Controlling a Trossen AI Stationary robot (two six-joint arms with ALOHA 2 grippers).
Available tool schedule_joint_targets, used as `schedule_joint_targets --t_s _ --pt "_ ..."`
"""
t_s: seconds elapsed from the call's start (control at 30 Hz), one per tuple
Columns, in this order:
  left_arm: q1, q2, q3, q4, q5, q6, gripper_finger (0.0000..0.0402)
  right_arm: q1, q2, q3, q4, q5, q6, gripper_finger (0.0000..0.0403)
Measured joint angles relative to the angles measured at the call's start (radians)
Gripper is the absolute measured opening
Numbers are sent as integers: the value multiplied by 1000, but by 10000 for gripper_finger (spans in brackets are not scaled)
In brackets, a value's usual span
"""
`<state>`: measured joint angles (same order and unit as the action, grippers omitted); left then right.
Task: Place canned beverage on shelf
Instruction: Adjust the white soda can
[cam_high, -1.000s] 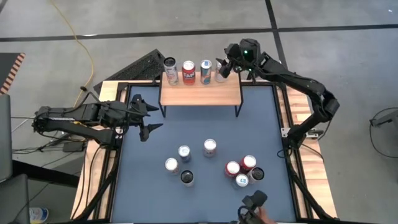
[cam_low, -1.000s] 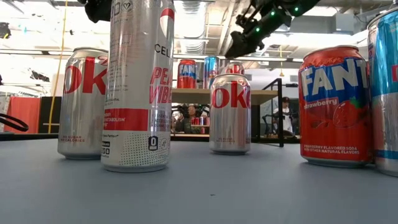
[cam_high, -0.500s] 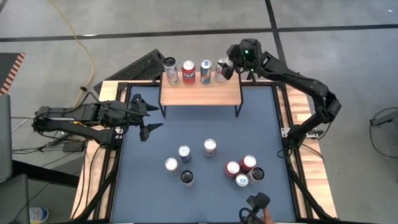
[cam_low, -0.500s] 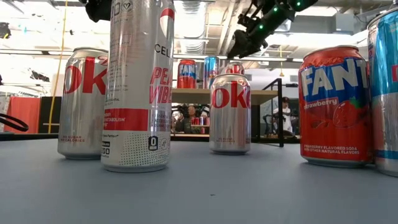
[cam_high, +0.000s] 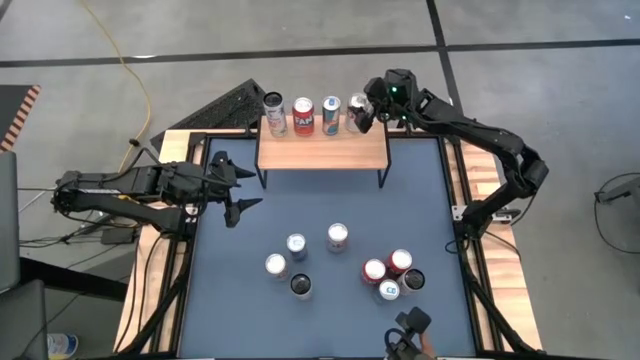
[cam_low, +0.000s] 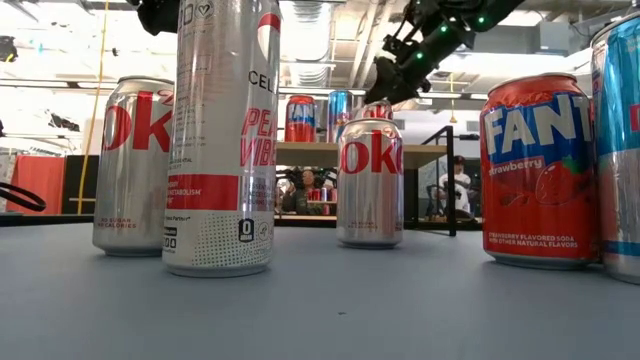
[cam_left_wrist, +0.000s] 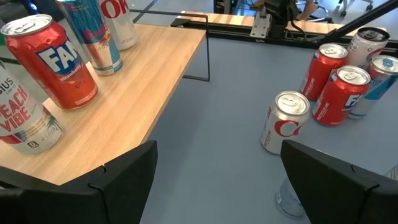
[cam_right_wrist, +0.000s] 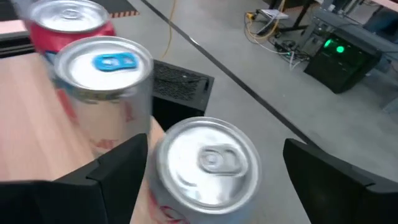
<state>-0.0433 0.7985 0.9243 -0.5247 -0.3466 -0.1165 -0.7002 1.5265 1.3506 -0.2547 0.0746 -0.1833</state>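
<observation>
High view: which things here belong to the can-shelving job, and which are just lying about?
Job:
- shelf, four cans along its back edge
- eight cans on the blue mat
- right end effector, open above the rightmost shelved can

Lying about:
- left end effector, open, idle at the mat's left
- yellow cable on the floor

I count four cans (cam_high: 315, 115) standing in a row on the shelf (cam_high: 322, 152): a tall white one, a red one, a blue-and-silver one and a silver one at the end nearest the right gripper (cam_high: 367, 112). In front of the shelf, on the table (cam_high: 300, 215), I count eight more: a loose group of four (cam_high: 303, 260) and a tight cluster of four (cam_high: 393, 274). I see one shelf and two arms, with the left gripper (cam_high: 240, 186) beside the shelf's left end.
</observation>
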Motion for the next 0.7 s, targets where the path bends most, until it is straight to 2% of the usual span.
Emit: schedule_joint_targets --t_s 0.2,0.7 --pt "0 0 0 0 0 0 332 -3 -1 0 2 1 0 360" --pt "0 0 0 0 0 -1 332 -10 -1 2 -98 -24 -33 290"
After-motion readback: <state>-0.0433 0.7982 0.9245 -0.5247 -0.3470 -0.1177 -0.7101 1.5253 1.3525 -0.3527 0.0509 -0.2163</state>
